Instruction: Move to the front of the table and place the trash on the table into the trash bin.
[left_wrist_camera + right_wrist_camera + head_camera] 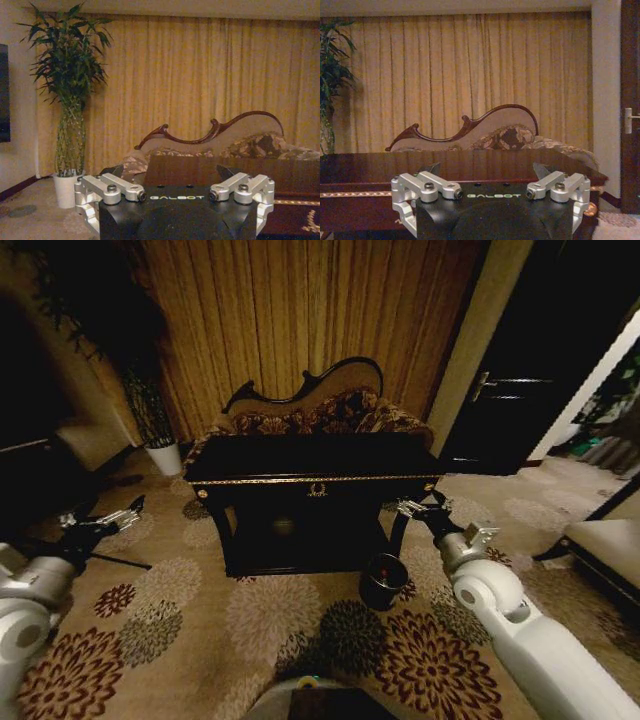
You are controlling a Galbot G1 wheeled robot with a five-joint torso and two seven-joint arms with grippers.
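Both claws spread empty, the right gripper [418,506] hangs near the table [310,472] corner, nearer the trash bin [383,581] than the left gripper [103,520].

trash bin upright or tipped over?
Upright: the trash bin stands on the carpet by the table's front right leg, mouth facing up. Contents cannot tell.

Large black glossy rectangular wooden table [312,472] with gold trim edge, central gold ornament, lower shelf; stands on patterned floral carpet [200,625]. Tabletop dark, reflective; items on it not discernible. Small round dark reddish-brown trash bin [384,582] with black liner on carpet, just beside table's front right leg.
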